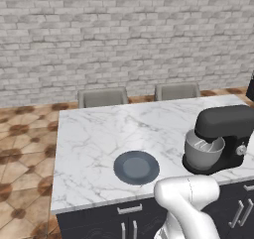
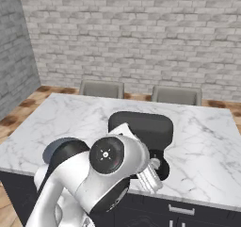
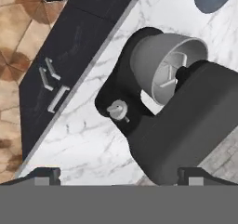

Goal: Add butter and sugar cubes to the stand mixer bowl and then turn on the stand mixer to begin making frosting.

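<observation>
The black stand mixer (image 1: 225, 134) stands at the counter's right front, its head down over the grey metal stand mixer bowl (image 1: 202, 152). In the hand view I look down on the mixer (image 3: 186, 130), with the bowl (image 3: 158, 60) and whisk under the head and the silver side knob (image 3: 117, 110) near the middle. My gripper (image 3: 120, 175) hovers above the mixer, open, with nothing between its fingertips (image 3: 46, 174). In the right base view my arm covers most of the mixer (image 2: 143, 125). The butter and sugar cubes are out of view.
A flat dark grey plate (image 1: 136, 167) lies left of the mixer near the counter's front edge (image 1: 99, 203). Two grey chairs (image 1: 103, 96) stand behind the marble island. Dark cabinet fronts with silver handles (image 3: 53, 86) run below the counter.
</observation>
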